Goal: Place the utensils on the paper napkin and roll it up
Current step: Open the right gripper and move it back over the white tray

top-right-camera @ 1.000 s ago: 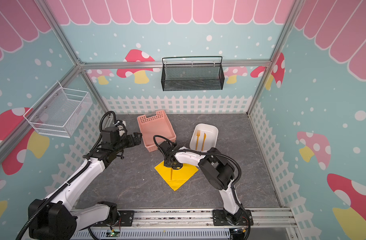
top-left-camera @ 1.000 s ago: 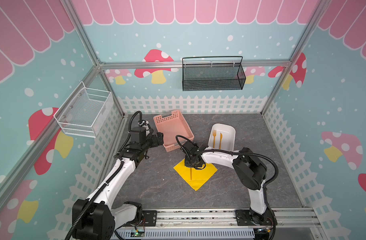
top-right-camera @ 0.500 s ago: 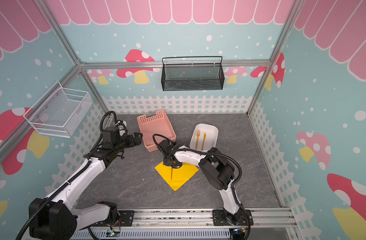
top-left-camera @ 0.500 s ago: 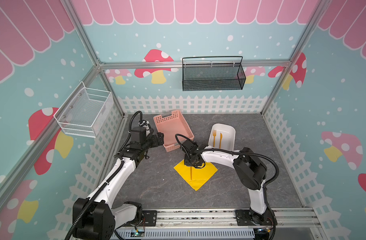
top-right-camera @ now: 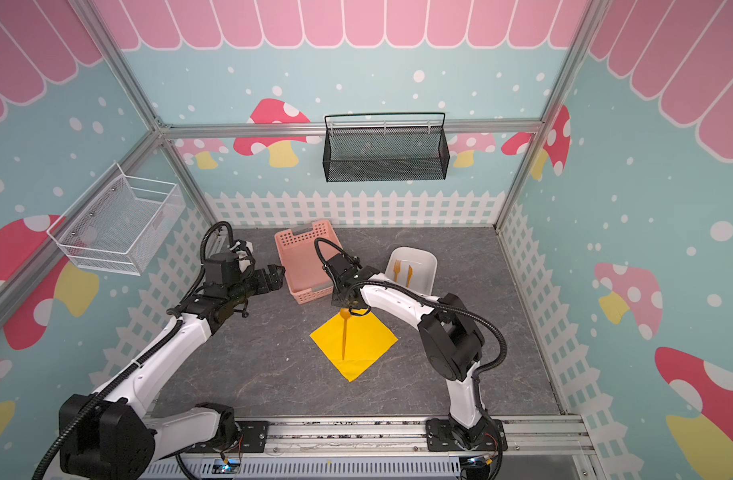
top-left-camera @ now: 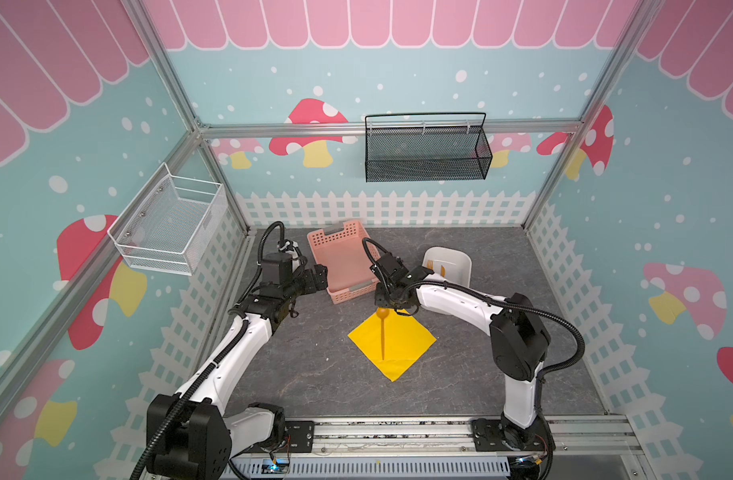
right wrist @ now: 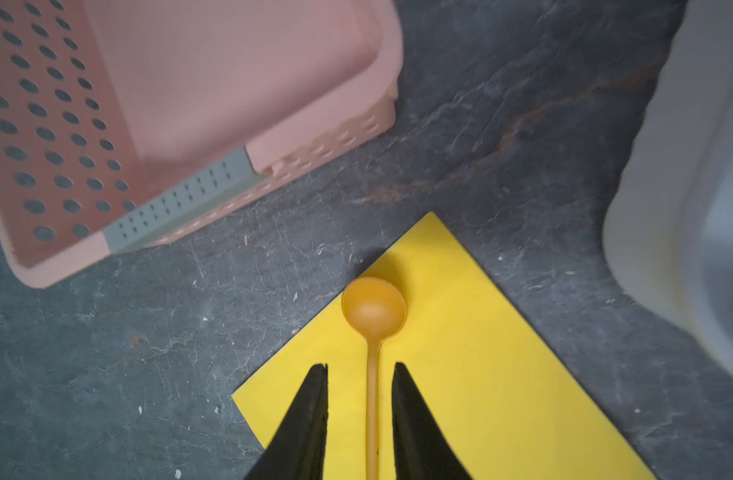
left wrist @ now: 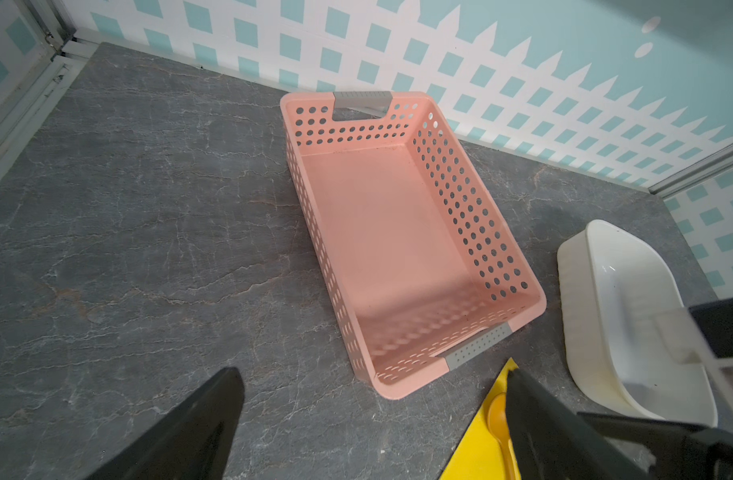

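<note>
Right gripper [right wrist: 360, 366]: released; jaws parted wider than a second ago, raised clear above the spoon.
Spoon [right wrist: 373, 309]: laid on the paper napkin [right wrist: 481, 374], bowl near its corner.
Left gripper [top-right-camera: 273, 277]: held wide apart, empty.
Remaining: fork [top-right-camera: 397, 269] left in white tub [top-right-camera: 427, 266]; rolling not yet begun.
Clearance: pink basket [right wrist: 190, 124] near that corner; bare table [top-left-camera: 306, 365] on the other sides.

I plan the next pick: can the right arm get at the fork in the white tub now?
Probably yes. The fork lies uncovered in the white tub near the right gripper, whose jaws are part open well above the spoon, gripping nothing; the way looks free.
</note>
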Tool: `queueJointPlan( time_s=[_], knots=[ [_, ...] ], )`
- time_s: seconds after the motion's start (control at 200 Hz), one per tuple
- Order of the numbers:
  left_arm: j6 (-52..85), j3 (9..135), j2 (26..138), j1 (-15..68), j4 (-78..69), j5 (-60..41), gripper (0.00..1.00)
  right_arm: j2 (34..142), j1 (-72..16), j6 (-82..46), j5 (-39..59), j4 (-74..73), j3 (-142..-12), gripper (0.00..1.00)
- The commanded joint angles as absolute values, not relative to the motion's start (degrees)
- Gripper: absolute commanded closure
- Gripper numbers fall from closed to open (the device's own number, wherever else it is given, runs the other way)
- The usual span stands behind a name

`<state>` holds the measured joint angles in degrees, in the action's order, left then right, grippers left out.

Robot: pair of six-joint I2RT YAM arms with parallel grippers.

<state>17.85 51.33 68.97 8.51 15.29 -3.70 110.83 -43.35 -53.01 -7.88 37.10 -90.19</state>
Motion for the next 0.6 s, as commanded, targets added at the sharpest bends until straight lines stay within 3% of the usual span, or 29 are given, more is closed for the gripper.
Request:
queueJointPlan(
  time_s=[0.0,0.595],
  knots=[
    [18.37,52.73,68.47,7.89,15.91,-3.35,0.00,109.53,-39.75,-48.19,-8.86,42.20,-93.67,0.71],
    [18.30,52.75,68.10,7.19,15.93,-2.68,0.00,115.36,-22.33,-36.77,-4.64,46.59,-101.07,0.72]
  ],
)
